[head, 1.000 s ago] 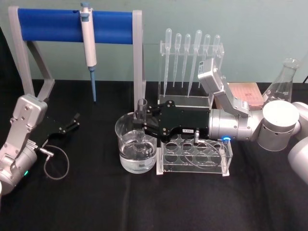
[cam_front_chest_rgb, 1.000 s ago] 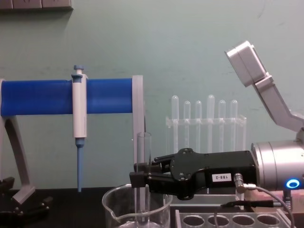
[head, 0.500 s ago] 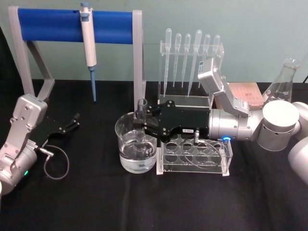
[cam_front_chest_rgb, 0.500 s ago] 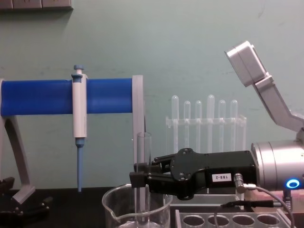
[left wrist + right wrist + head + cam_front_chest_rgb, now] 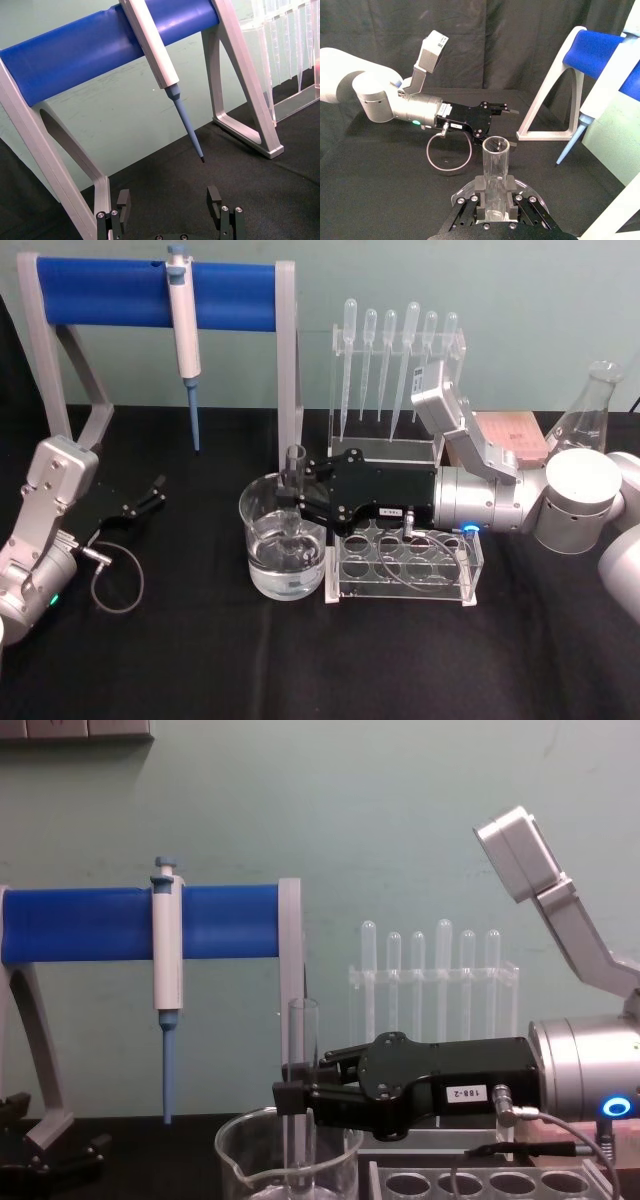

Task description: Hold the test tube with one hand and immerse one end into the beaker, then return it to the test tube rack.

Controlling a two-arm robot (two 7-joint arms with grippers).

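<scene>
The right gripper (image 5: 297, 1097) reaches in level from the right, above the test tube rack (image 5: 400, 592), with its jaws clamped on the test tube (image 5: 302, 1040) about halfway up its length. That grip leaves the flared rim clear above and the round end free to go down. The tube is upright, which keeps its little liquid inside, and it stands inside the beaker (image 5: 258, 540). Its lower part is below the beaker's rim and, judging from the head view, reaches the water, so the dipping step looks to be in hand or just met. The beaker sits touching or just beside the rack's left end. The way back to an empty hole therefore looks short: a lift clear of the glass rim, then a shift to the right. The side-on grasp also keeps the black fingers out of the water. The left gripper (image 5: 169, 200) rests low on the black surface (image 5: 200, 660) well to the left, near the foot of the blue stand that carries the pipettor (image 5: 183, 320). Its jaws are apart and hold nothing, out of the working arm's way.
</scene>
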